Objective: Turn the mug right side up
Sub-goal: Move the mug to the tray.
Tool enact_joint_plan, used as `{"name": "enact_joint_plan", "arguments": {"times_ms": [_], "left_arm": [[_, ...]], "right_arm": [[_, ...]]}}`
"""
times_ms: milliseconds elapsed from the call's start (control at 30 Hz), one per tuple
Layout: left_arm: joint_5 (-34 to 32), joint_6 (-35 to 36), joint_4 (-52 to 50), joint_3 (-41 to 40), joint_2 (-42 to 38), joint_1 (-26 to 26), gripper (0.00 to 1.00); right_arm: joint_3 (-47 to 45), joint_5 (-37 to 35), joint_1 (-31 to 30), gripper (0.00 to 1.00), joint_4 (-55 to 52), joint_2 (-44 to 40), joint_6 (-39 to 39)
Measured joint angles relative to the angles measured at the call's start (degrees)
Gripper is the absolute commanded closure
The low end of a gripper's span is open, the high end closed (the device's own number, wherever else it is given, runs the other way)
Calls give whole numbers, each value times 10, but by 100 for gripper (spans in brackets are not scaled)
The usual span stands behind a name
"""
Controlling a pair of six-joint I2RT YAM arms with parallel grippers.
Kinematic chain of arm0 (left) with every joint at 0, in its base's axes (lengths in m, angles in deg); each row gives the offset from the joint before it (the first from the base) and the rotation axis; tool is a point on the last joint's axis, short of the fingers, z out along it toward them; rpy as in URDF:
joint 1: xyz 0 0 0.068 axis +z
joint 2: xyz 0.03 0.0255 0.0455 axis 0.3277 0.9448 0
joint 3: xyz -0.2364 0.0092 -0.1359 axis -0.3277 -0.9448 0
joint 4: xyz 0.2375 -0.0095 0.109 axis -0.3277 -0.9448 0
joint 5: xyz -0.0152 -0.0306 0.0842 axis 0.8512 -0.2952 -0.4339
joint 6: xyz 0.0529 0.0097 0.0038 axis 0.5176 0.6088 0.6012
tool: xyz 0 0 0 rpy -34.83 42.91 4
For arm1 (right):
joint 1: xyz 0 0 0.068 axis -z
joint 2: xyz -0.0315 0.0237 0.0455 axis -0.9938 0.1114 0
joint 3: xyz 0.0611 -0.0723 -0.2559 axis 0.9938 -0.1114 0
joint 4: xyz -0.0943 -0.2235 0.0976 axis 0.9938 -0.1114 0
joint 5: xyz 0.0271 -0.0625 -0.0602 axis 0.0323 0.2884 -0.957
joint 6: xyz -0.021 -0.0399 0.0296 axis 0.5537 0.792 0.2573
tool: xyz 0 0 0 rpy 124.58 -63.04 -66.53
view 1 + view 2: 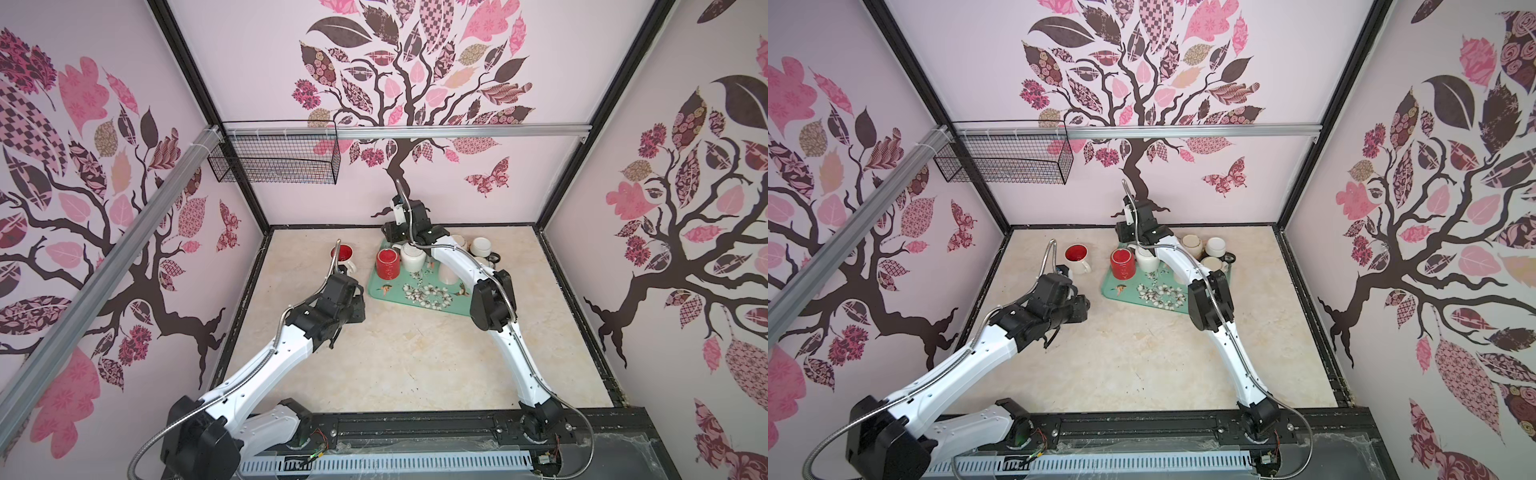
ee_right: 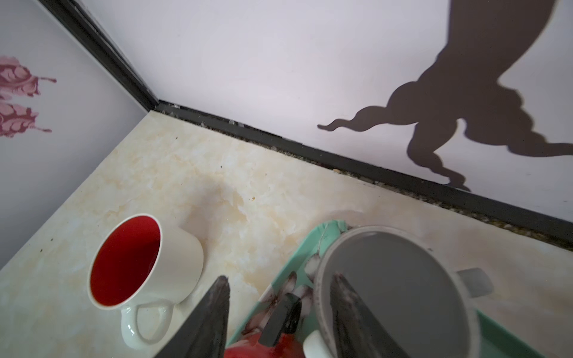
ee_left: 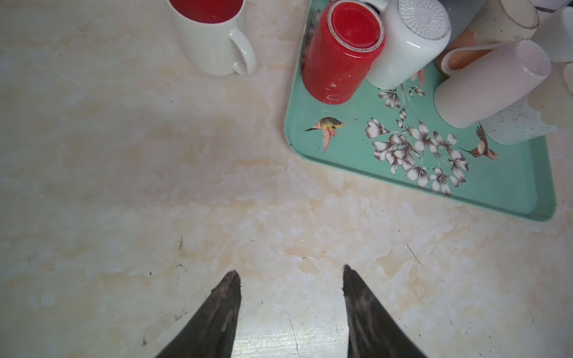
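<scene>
Several mugs stand bottom-up on a teal flowered tray (image 1: 386,296) (image 3: 511,192): a red mug (image 1: 387,262) (image 3: 341,55), a white mug (image 1: 412,255) (image 3: 412,46), a pale mug (image 3: 490,83) and a grey mug (image 2: 397,279). My right gripper (image 2: 279,289) hangs open over the tray's back left corner. One of its fingers crosses the grey mug's round face and the other is over the table. I cannot tell whether it touches the grey mug. My left gripper (image 3: 291,272) is open over bare table, in front of and left of the tray.
A white mug with a red inside (image 1: 343,254) (image 2: 145,263) stands upright on the table left of the tray. More pale mugs (image 1: 481,246) crowd the tray's back right. The back wall is close behind my right wrist. A wire basket (image 1: 274,158) hangs high at the back left.
</scene>
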Motion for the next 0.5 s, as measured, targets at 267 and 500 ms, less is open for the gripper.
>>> {"name": "enact_joint_plan", "arguments": {"times_ms": [267, 500], "left_arm": [[40, -14, 30, 56, 150, 4, 43], [108, -37, 72, 80, 216, 46, 44]], "right_arm": [[-56, 24, -15, 52, 4, 9, 30], [-142, 31, -11, 57, 65, -27, 28]]}}
